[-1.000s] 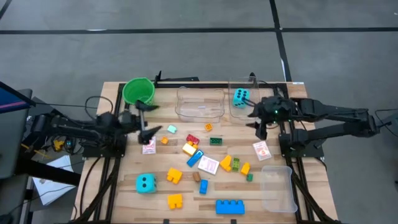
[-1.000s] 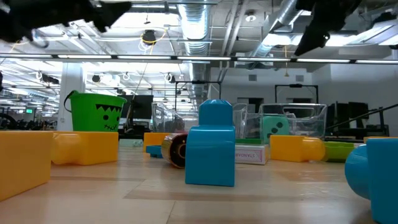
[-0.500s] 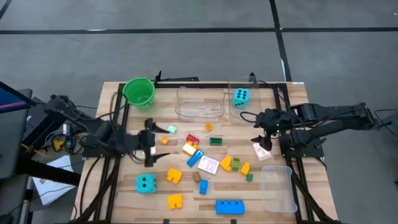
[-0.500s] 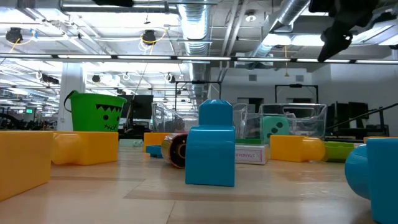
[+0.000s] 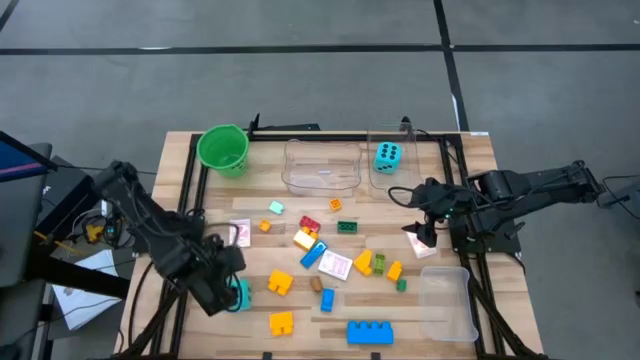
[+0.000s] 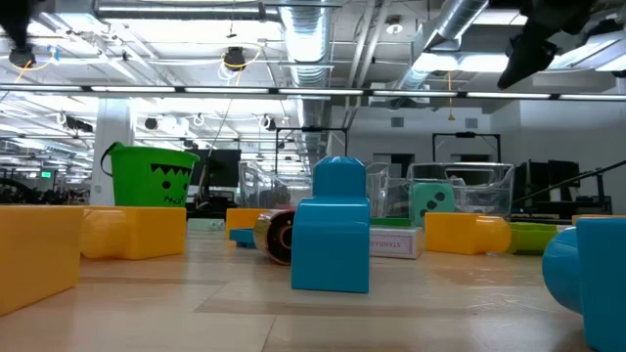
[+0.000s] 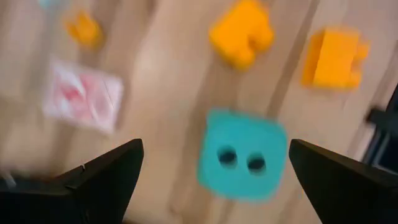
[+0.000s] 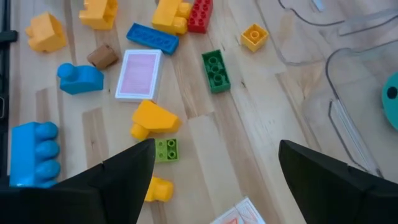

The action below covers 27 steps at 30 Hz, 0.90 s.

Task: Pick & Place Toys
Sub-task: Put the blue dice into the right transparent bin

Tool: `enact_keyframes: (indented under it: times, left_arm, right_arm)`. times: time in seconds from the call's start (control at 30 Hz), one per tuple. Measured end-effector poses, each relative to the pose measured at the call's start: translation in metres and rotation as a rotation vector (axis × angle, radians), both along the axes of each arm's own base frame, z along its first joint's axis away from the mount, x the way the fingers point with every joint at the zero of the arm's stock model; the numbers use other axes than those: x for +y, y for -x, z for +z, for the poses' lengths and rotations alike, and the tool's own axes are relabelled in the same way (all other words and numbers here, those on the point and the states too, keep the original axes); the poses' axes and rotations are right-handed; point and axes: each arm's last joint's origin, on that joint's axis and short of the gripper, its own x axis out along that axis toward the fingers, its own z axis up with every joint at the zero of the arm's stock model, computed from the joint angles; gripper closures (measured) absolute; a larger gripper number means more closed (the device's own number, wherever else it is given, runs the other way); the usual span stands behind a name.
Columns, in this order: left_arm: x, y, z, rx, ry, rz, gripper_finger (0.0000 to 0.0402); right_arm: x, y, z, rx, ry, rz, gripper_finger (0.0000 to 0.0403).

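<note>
While one cyan die (image 5: 388, 156) sits in an upper-right tub (image 5: 392, 171), your wide-open, empty left gripper (image 7: 211, 163) and right gripper (image 8: 214, 163) leave most toys (image 5: 335, 263) scattered mid-desk (image 5: 300, 325).

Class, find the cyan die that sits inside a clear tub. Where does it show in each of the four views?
High view: cyan die in the clear tub, far edge, right of centre.
Low view: right of centre, behind the tub wall.
Left wrist view: not in it; the die there lies on bare table.
Right wrist view: a sliver at the right edge.
Shared landmark: green bucket.
</note>
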Motion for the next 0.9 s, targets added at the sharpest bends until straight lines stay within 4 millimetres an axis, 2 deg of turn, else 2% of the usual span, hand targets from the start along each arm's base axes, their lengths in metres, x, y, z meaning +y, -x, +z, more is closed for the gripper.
enact_keyframes:
  times: [0.23,0.47,0.67,0.77,0.9]
  left_arm:
    - [-0.026,0.004,-0.018,0.083,0.021,-0.048,0.0002]
    - [-0.044,0.018,-0.025,-0.047,-0.091,-0.129,0.0002]
    - [-0.044,0.037,-0.053,-0.104,-0.176,-0.099,0.0002]
    - [-0.042,0.037,-0.072,-0.114,-0.15,-0.089,0.0002]
    - [-0.042,0.037,-0.081,-0.179,-0.128,-0.09,0.0002]
  right_arm:
    - [0.002,-0.001,0.001,-0.023,-0.004,0.009,0.0072]
    - [0.002,-0.004,0.003,-0.054,-0.005,0.015,0.0072]
    - [0.002,-0.004,0.003,-0.054,-0.003,0.018,0.0072]
    - [0.002,-0.004,0.003,-0.054,-0.003,0.017,0.0072]
    - [0.002,-0.004,0.004,-0.056,-0.01,0.01,0.0072]
